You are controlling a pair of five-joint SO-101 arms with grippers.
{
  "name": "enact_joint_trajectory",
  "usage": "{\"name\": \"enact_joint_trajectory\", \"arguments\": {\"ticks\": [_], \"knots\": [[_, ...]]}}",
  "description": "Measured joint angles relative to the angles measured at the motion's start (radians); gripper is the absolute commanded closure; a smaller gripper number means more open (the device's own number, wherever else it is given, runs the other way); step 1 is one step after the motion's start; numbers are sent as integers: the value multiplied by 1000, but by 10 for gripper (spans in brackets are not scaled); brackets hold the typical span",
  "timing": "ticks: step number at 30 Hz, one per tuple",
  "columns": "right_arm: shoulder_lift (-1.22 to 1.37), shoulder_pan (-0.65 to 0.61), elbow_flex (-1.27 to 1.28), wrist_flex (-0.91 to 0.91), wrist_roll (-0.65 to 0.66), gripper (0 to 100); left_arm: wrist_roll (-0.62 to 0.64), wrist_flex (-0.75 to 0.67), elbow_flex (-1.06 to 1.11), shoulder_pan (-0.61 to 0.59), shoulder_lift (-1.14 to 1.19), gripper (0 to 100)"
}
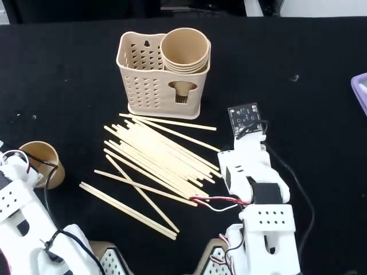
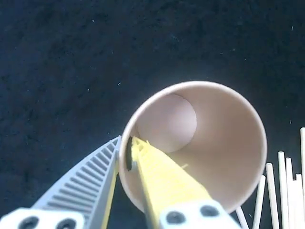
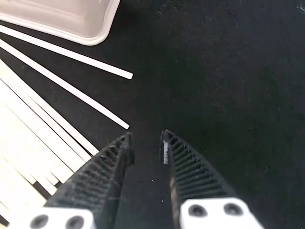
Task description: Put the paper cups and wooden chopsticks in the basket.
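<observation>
Loose paper cup [image 1: 41,160] sits at the left edge of the black table [image 1: 309,57], well apart from the basket [image 1: 143,74], mouth turned up and slightly tilted, long axis close to vertical. In the left wrist view its open mouth faces the camera and the round bottom shows inside. Left gripper [image 2: 125,142] pinches the cup wall at the rim: yellow finger [image 2: 162,176] inside, grey finger [image 2: 90,176] outside, pressed onto the paper. Left arm [image 1: 17,206] is folded low at the near-left corner, wrist just beside the cup. Wooden chopsticks [image 1: 155,157] lie flat in a loose fan between the two arms. Most run diagonally from just in front of the basket down toward the right arm [image 1: 255,183]; a few cross the others at the near side. Right gripper [image 3: 145,143] hangs over bare table just beside the chopstick ends and near the basket's base corner, fingers a little apart, nothing between them. Right arm is extended forward, pointing toward the basket. A stack of cups [image 1: 184,47] stands upright in the basket's right compartment.
</observation>
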Motion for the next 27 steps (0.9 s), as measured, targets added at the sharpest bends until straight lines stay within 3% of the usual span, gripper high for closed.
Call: {"name": "enact_joint_trajectory", "arguments": {"ticks": [6, 13, 15, 18, 27], "knots": [[0, 0, 0, 0, 0, 890, 0, 107, -161, 17, 0, 970], [0, 0, 0, 0, 0, 918, 11, 256, -690, 190, 0, 970], [0, 0, 15, -6, -2, 995, 54, 239, -827, 249, 0, 970], [0, 15, 46, -49, -31, 989, 123, 180, -959, 348, -2, 970], [0, 81, 126, -190, -117, 987, 186, -8, -997, 701, 118, 970]]}}
